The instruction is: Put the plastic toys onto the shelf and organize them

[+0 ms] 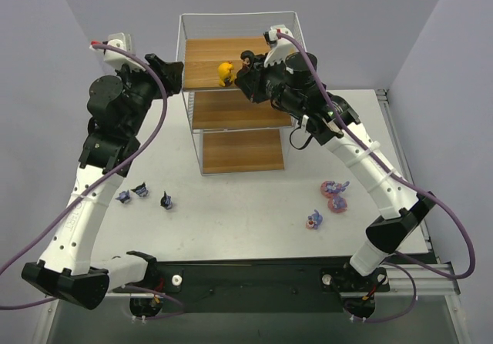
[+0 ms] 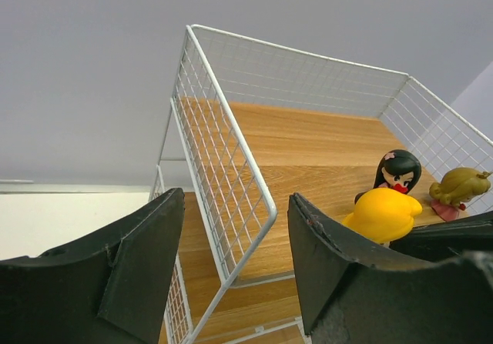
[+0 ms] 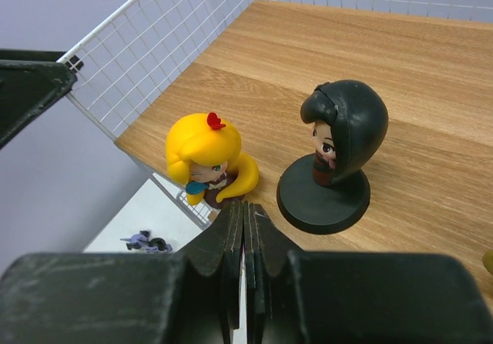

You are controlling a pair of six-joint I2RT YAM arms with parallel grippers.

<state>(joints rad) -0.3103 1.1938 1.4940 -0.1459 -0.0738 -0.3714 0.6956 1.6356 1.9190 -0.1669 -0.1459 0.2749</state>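
Three dark blue-purple toys (image 1: 140, 190) lie on the bench (image 1: 231, 213) at left, unshelved. The left end effector (image 2: 237, 205) hangs spread and empty at the shelf (image 1: 231, 111)'s left wall. The yellow doll (image 3: 208, 159), black doll (image 3: 343, 128) and olive-pink doll (image 2: 460, 186) stand on its top board. The right end effector (image 3: 245, 221), pressed together and empty, hovers beside them. Three purple-pink bunnies (image 1: 335, 190) lie at right, so about a third is done.
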